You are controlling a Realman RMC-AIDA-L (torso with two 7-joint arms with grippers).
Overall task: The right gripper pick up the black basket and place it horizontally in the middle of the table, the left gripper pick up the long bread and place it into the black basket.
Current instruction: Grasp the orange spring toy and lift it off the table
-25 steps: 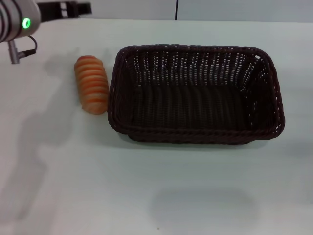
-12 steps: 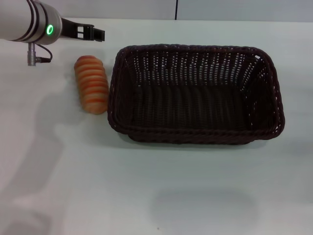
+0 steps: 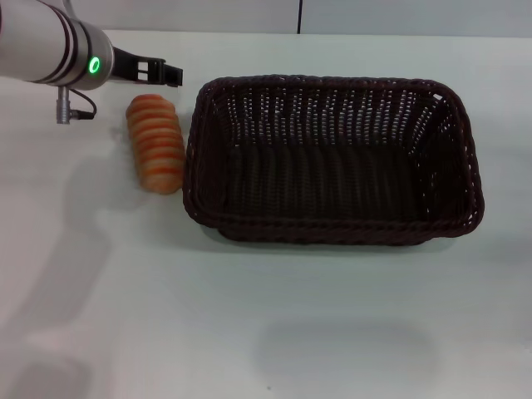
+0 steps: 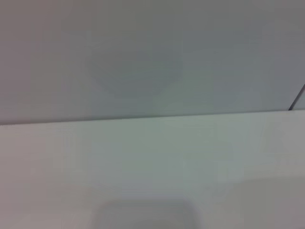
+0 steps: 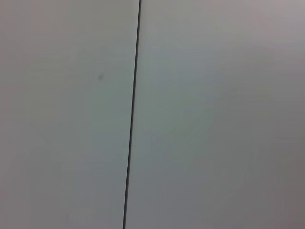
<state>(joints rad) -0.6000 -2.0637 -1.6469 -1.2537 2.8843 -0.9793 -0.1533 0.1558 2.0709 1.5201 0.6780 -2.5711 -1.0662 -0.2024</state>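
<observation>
One basket (image 3: 332, 158) sits level at the middle of the table (image 3: 249, 316), long side across. One bread (image 3: 155, 142) lies just off the basket's 9 o'clock side, lengthwise toward 12. One gripper is in view: the left gripper (image 3: 170, 75), at the bread's 12 o'clock, beyond its far end and clear of it; whether its fingers are wide or narrow cannot be told. No writing is legible anywhere.

Woven wicker black basket (image 3: 332, 158) on a smooth, matt white table (image 3: 249, 316).
Beside the basket, a ridged, matt-crusted long bread (image 3: 155, 142).
</observation>
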